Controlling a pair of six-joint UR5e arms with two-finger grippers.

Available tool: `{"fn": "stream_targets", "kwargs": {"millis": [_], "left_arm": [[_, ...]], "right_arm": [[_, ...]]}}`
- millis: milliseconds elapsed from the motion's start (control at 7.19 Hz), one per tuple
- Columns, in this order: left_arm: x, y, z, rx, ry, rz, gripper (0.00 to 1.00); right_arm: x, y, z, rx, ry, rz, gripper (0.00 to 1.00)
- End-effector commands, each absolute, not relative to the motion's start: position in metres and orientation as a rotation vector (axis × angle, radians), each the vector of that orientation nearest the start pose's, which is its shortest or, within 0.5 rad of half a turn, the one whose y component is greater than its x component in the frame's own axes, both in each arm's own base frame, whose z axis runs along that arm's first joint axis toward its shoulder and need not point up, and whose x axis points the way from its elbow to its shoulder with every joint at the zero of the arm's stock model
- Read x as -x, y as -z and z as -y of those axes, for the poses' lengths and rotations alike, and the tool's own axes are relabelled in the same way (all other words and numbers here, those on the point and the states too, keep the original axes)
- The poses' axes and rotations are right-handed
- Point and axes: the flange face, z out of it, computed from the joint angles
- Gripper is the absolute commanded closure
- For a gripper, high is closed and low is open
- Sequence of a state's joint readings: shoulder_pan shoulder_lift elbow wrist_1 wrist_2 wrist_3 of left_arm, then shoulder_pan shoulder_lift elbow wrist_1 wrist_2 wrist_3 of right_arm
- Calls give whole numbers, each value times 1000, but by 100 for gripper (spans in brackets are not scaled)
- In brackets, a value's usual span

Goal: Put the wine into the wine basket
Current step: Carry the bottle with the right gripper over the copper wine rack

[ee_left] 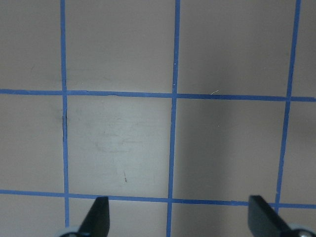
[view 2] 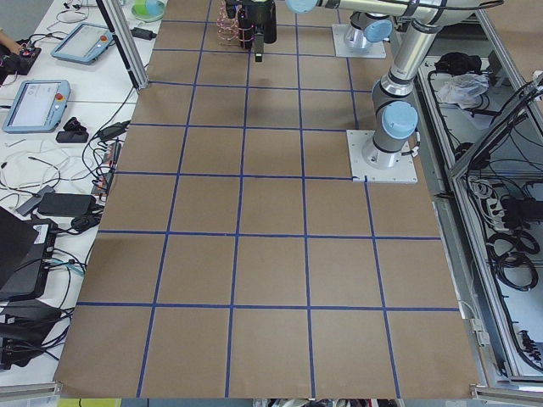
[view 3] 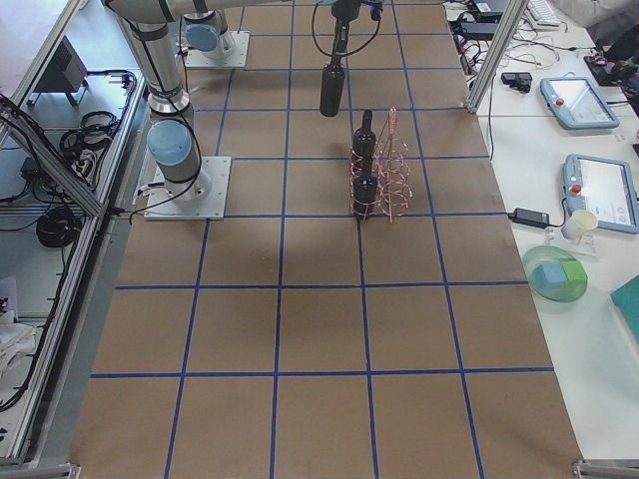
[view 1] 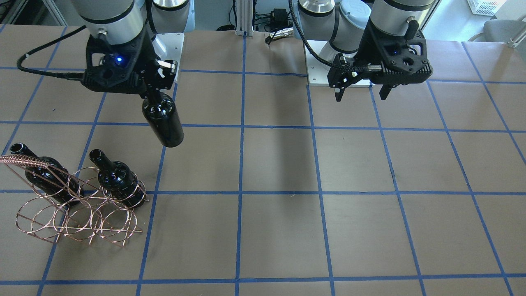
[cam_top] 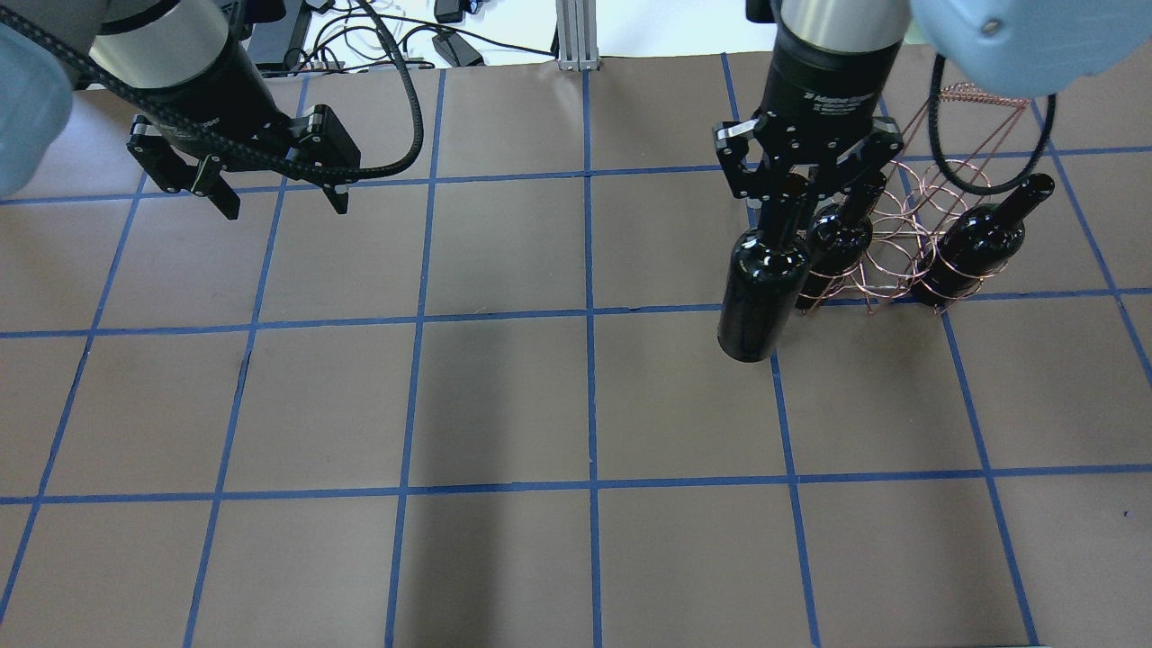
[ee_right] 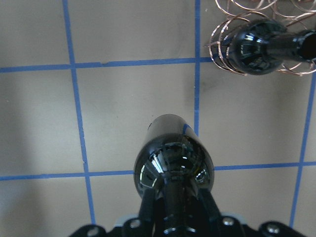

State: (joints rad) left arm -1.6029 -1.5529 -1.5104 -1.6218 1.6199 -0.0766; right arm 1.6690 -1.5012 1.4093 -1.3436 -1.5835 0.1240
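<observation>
With two bottles [view 1: 119, 179] in the lower-left wine basket [view 1: 24, 161], the right gripper [view 1: 155, 92] clamps the third wine [view 1: 163, 119] by its neck, aloft and not yet placed; the left gripper [view 1: 361, 96] gapes empty.

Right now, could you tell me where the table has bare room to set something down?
The table is bare between the left gripper and the wine hanging from the right gripper, and across the left gripper's half. It is crowded at the wine basket, which holds two bottles.
</observation>
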Motion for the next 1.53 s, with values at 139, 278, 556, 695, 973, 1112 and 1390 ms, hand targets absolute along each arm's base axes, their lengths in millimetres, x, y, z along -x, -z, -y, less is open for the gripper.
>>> {"fn": "stream_targets", "kwargs": {"millis": [139, 278, 556, 695, 973, 1112, 1390], "left_arm": [[150, -519, 478, 103, 36, -3097, 0], [150, -520, 477, 103, 34, -3097, 0], [149, -521, 477, 100, 36, -3095, 0], [149, -521, 477, 100, 36, -3095, 0], [149, -520, 477, 100, 34, -3094, 0], [149, -520, 477, 100, 34, -3094, 0], [149, -520, 477, 98, 34, -3094, 0]], "right_arm": [[-107, -523, 495, 76, -233, -3216, 100], [-85, -525, 498, 125, -231, -3210, 100], [-64, -544, 511, 177, -68, -3222, 100], [-51, -554, 518, 258, 10, -3233, 100], [-16, -556, 525, 339, 52, -3207, 100], [-11, -554, 528, 340, 57, -3205, 100], [-7, -534, 545, 348, 30, -3166, 100]]}}
